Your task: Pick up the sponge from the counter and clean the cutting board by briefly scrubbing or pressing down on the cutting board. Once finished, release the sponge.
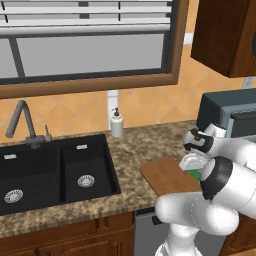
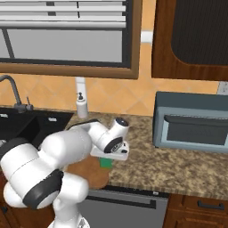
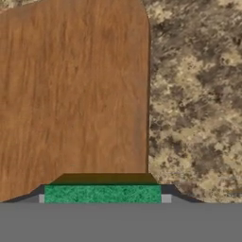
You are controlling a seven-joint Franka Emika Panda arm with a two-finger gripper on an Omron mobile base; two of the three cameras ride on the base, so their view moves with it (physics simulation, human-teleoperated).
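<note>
Speckled brown-and-tan granite makes up the counter point(image 3: 194, 94), running from a black double sink point(image 1: 55, 170) past a soap dispenser point(image 1: 116, 123) to a grey toaster oven point(image 2: 191, 122) under a dark wall cabinet point(image 2: 191, 38).

The gripper point(image 3: 102, 194) points down over the counter, and the sponge point(image 3: 102, 194) sits right between its fingers, a green strip spanning the whole gap, with a small grey pad pressing each end. So the claw is closed about as far as the sponge's width allows and has hold of it. Beyond the tips, the cutting board point(image 3: 71, 94) spreads away underneath and ahead of the claw, its straight right edge running out from roughly the sponge's right end; bare granite lies to that side.

From the left base view, the gripper point(image 1: 192, 162) hangs over the far right part of the cutting board point(image 1: 165, 176), with a sliver of green sponge point(image 1: 195, 174) below the hand. From the right base view, the sponge point(image 2: 106, 163) peeks out under the gripper point(image 2: 109, 156) at the edge of the cutting board point(image 2: 89, 173).

The arm hides much of the board in both base views, and the fingers themselves are hard to make out there. Whether the sponge touches the board or hangs just above it, I cannot tell.
</note>
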